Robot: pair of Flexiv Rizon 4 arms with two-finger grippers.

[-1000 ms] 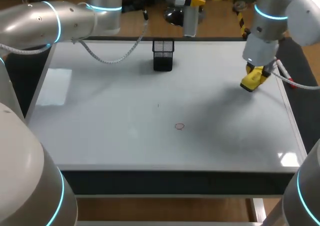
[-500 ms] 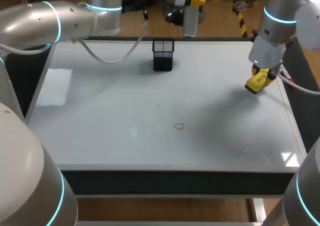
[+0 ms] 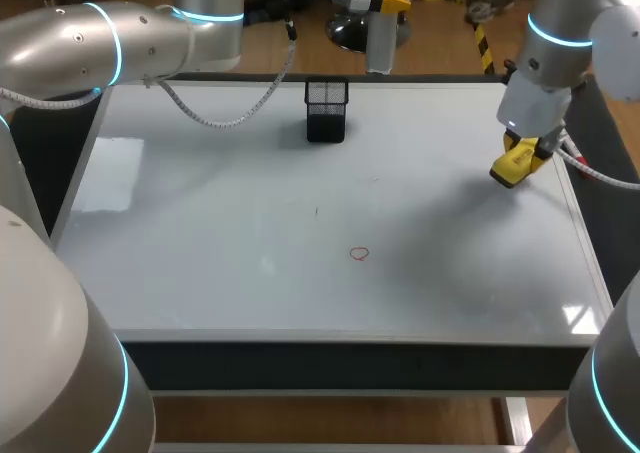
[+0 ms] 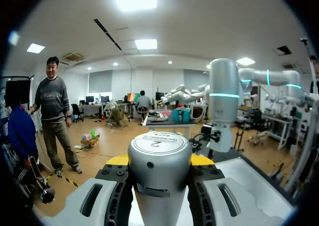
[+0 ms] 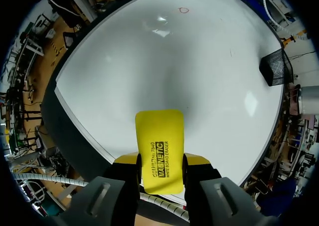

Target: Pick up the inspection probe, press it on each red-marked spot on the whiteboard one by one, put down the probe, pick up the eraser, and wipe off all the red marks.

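Right end effector [image 5: 160,160]: the fingers are closed part-way onto the yellow eraser [image 5: 159,136], gripped from both sides. The eraser is held over the right part of the whiteboard [image 3: 200,233]. One red ring [image 3: 359,254] is seen near the board's middle, well apart from the eraser.

Left end effector [image 4: 159,159]: clamped on the silver inspection probe [image 4: 159,183], held past the board's far edge. A black mesh holder [image 3: 326,110] is noted there.
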